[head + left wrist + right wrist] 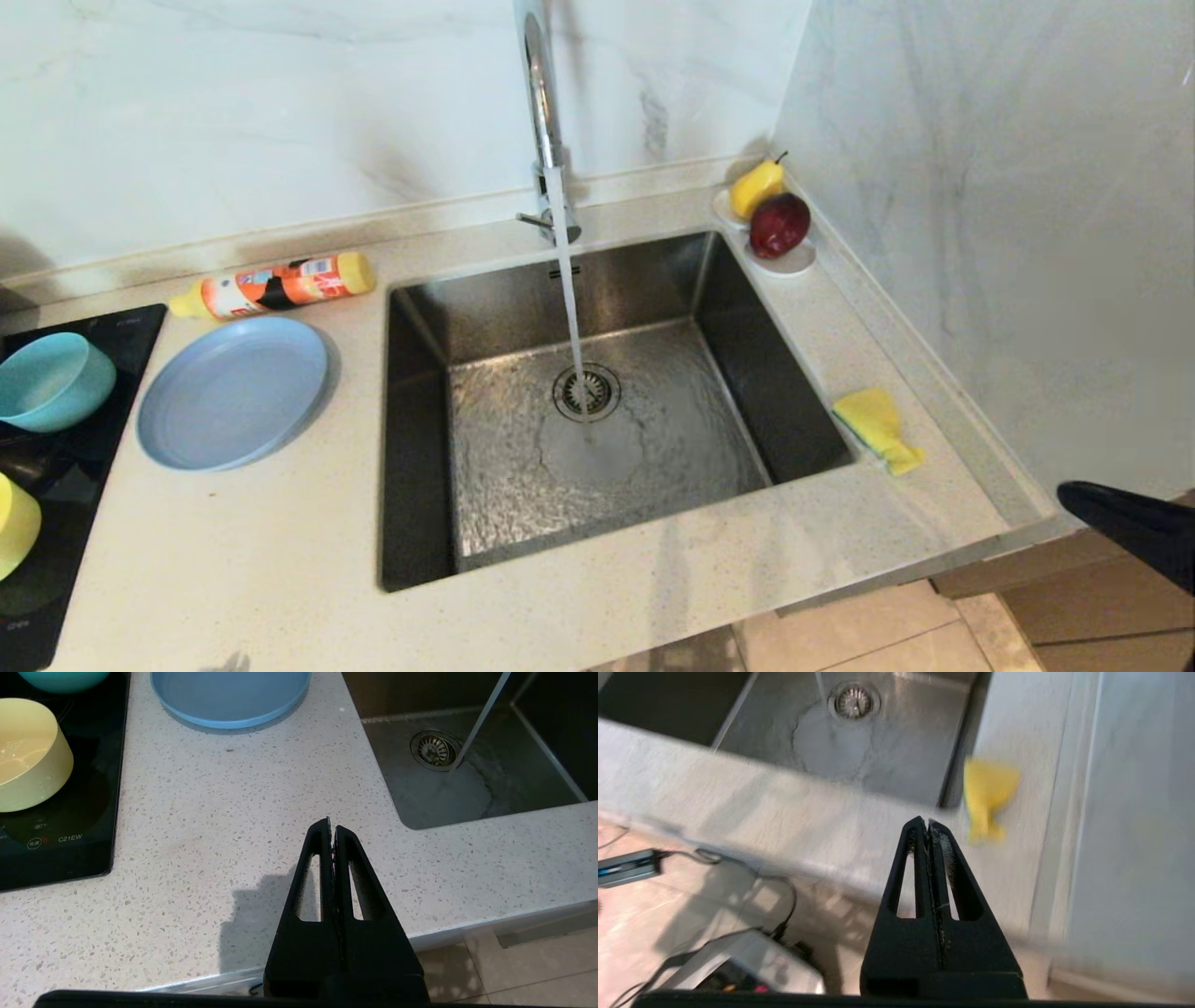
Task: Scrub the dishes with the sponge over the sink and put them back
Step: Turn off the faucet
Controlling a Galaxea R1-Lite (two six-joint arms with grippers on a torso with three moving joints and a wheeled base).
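One waisted yellow foam sponge (878, 427) on worktop (280, 560): soft, light; pinch its waist. Both grippers' fingers (928, 830) together.

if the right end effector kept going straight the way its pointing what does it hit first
Probably the countertop near its front edge, just short of the sponge. The shut right end effector holds nothing; depth is unclear.

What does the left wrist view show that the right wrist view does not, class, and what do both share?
Only the left wrist view: the blue plate, the yellow-green bowl, the teal bowl, the black cooktop and the left gripper, jaws shut. Only the right wrist view: the sponge, floor cables and the right gripper, jaws shut. Both share the sink, its drain, running water and the counter.
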